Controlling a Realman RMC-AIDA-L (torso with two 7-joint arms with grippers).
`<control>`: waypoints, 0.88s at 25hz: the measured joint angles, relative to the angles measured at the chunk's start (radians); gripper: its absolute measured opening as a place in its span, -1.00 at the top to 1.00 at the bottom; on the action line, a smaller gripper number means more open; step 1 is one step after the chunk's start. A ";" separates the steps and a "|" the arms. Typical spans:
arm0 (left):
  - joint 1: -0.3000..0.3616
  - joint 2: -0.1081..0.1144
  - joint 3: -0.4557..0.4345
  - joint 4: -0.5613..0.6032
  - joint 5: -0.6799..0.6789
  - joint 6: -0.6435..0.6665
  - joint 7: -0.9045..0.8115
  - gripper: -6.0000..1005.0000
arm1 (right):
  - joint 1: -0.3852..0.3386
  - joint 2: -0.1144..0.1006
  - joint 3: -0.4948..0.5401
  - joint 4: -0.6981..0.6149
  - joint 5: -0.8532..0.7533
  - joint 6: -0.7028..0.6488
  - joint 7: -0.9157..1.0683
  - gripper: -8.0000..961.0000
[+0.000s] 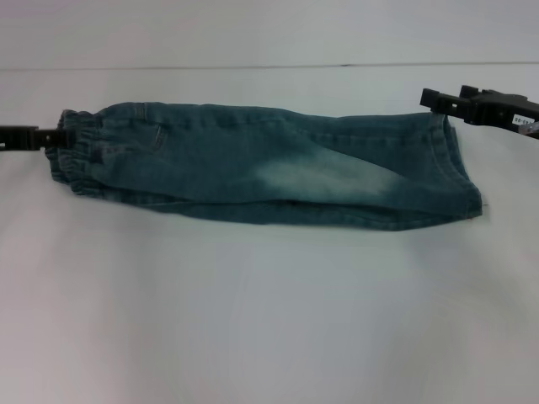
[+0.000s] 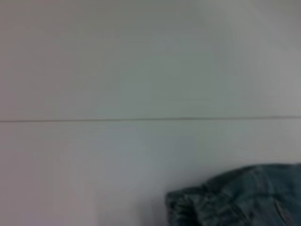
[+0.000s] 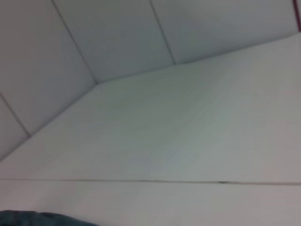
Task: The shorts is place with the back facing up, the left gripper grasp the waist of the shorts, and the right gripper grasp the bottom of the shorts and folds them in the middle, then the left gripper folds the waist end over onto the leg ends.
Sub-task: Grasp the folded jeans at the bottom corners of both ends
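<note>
While the shorts (image 1: 261, 164) lie folded lengthwise, the left gripper (image 1: 52, 135) hovers over the waist end (image 1: 74, 151).

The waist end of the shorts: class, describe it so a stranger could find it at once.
On the white table lie blue denim shorts, folded lengthwise. The waist end is at the robot's left, by the left pincer. Its ruffled elastic band sets it apart from the flat leg hems.
</note>
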State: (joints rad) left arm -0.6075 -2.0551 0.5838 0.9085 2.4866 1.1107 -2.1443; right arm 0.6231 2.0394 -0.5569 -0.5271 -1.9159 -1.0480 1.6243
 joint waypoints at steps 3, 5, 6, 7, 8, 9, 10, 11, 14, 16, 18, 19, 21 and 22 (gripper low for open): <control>0.009 0.010 -0.001 0.017 0.002 0.065 0.042 -0.83 | -0.010 -0.011 -0.002 -0.027 0.000 -0.125 -0.007 -0.93; 0.013 0.018 -0.001 0.023 0.017 0.110 0.073 -0.89 | -0.013 -0.023 -0.011 -0.043 -0.003 -0.232 -0.011 -0.93; 0.013 0.020 -0.002 0.024 0.030 0.119 0.080 -0.89 | -0.014 -0.028 -0.019 -0.052 -0.008 -0.294 -0.015 -0.94; 0.013 0.020 -0.002 0.026 0.054 0.122 0.083 -0.89 | -0.015 -0.033 -0.028 -0.059 -0.015 -0.351 -0.019 -0.94; 0.013 0.021 0.000 0.026 0.073 0.123 0.084 -0.89 | -0.015 -0.039 -0.041 -0.066 -0.022 -0.411 -0.026 -0.94; 0.012 0.021 0.002 0.027 0.094 0.121 0.085 -0.89 | -0.015 -0.045 -0.062 -0.074 -0.031 -0.470 -0.032 -0.94; 0.011 0.019 0.007 0.027 0.106 0.119 0.087 -0.89 | -0.015 -0.049 -0.082 -0.081 -0.037 -0.512 -0.036 -0.94; 0.009 0.017 0.014 0.028 0.115 0.116 0.091 -0.89 | -0.015 -0.052 -0.105 -0.090 -0.043 -0.556 -0.039 -0.94; 0.008 0.014 0.033 0.025 0.120 0.106 0.106 -0.88 | -0.016 -0.053 -0.165 -0.115 -0.064 -0.625 -0.042 -0.94; 0.007 0.012 0.054 0.022 0.120 0.094 0.116 -0.88 | -0.016 -0.050 -0.189 -0.119 -0.083 -0.640 -0.042 -0.94; 0.007 0.009 0.075 0.022 0.122 0.082 0.119 -0.88 | -0.014 -0.045 -0.200 -0.120 -0.098 -0.641 -0.042 -0.93; 0.006 0.007 0.088 0.022 0.122 0.073 0.121 -0.88 | -0.014 -0.043 -0.202 -0.120 -0.104 -0.639 -0.042 -0.93; 0.005 0.002 0.109 0.021 0.123 0.055 0.126 -0.87 | -0.014 -0.037 -0.202 -0.119 -0.108 -0.636 -0.042 -0.93; 0.005 -0.002 0.126 0.021 0.125 0.039 0.129 -0.87 | -0.014 -0.036 -0.203 -0.119 -0.109 -0.635 -0.042 -0.93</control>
State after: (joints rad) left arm -0.6027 -2.0569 0.7098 0.9296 2.6113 1.1494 -2.0148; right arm 0.6092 2.0039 -0.7598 -0.6463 -2.0247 -1.6832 1.5823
